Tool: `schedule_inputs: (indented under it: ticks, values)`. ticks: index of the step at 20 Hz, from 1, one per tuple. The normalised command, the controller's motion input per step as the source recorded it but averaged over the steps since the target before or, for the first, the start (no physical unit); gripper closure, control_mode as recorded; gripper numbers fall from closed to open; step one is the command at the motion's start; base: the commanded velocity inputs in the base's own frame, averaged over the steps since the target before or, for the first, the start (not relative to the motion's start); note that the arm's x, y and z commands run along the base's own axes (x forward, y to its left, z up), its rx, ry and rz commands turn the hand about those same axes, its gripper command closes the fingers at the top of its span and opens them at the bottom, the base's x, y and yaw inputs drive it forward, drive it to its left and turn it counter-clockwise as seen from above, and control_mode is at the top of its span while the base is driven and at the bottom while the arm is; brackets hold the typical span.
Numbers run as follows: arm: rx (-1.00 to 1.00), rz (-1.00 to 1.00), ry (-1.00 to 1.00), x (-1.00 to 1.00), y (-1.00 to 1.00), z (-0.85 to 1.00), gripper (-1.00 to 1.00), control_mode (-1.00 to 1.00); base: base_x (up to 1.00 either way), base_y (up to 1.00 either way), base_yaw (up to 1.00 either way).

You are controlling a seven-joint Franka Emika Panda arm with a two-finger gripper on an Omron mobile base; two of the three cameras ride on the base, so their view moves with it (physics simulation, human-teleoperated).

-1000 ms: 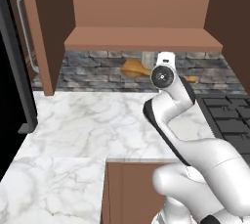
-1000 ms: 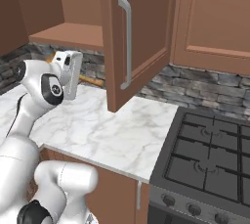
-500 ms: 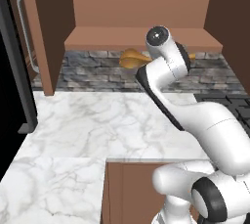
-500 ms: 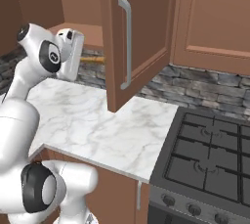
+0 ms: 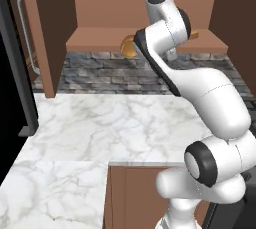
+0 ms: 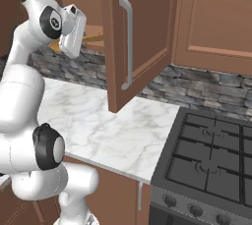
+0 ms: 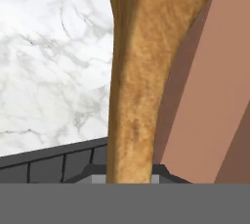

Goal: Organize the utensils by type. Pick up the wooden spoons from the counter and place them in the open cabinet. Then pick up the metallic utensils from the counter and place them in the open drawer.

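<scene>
Brown wood cupboards hang over a white marble table (image 5: 115, 123) with a grey stone wall (image 5: 100, 70) behind it. One of them is the open cabinet (image 5: 100, 38), and its bare shelf sits at about the height of the robot's hand. Its door (image 6: 125, 42) swings out wide toward the black stove (image 6: 211, 165), so the way in is free.

The white arm reaches up high, so the pincer (image 6: 74, 32) is right at the front edge of that shelf. It is closed tight on the wooden spoon (image 7: 136, 71), which looks big and golden-brown in the hand view. The spoon lies sideways across the hand. Its round bowl (image 5: 129, 47) sticks out on one side of the arm and the thin handle (image 6: 93, 36) pokes out on the other.

I think it is held flat like this so it can slide onto the shelf and lie down. The spoon seems almost there but is not let go yet.
</scene>
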Motion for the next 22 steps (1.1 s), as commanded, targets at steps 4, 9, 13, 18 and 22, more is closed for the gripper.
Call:
schedule_inputs:
  ticks: [4, 9, 13, 18, 22]
  values:
    - [-0.02, -0.01, 0.00, 0.29, 0.00, 0.18, 1.00, -1.00, 0.00, 0.00, 0.00]
    - [0.00, -0.07, 0.00, 0.44, 0.00, 0.07, 1.00, -1.00, 0.00, 0.00, 0.00]
    - [0.04, -0.08, -0.01, 0.42, 0.00, 0.01, 1.00, -1.00, 0.00, 0.00, 0.00]
    - [0.00, -0.03, -0.08, 0.38, 0.00, 0.00, 1.00, -1.00, 0.00, 0.00, 0.00]
    - [0.00, 0.00, -0.09, 0.42, 0.00, 0.00, 1.00, -1.00, 0.00, 0.00, 0.00]
